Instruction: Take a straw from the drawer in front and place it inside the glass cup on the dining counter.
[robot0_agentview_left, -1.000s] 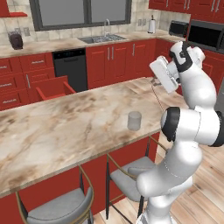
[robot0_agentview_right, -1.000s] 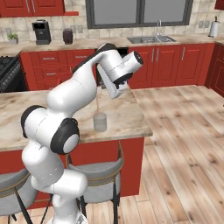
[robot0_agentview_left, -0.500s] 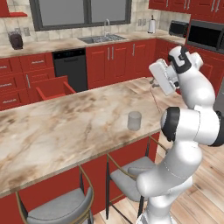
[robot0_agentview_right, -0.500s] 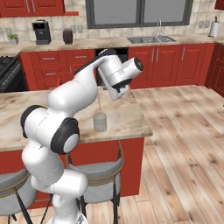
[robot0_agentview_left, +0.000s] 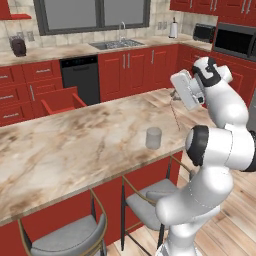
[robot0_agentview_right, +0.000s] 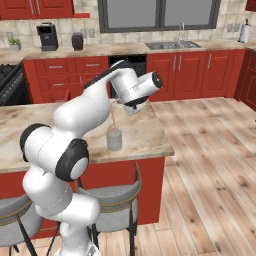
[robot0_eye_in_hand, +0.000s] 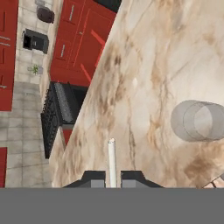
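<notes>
Pale pink, the straw (robot0_eye_in_hand: 112, 159) hangs clamped in our gripper (robot0_eye_in_hand: 112, 177), above the dining counter (robot0_agentview_left: 65, 145), right of the glass cup (robot0_agentview_left: 153, 137). Lowering misaligned, we risk tipping it.

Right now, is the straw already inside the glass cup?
No, in the hand view the straw is pinched in the hand above bare counter, with the glass cup off to one side.
</notes>
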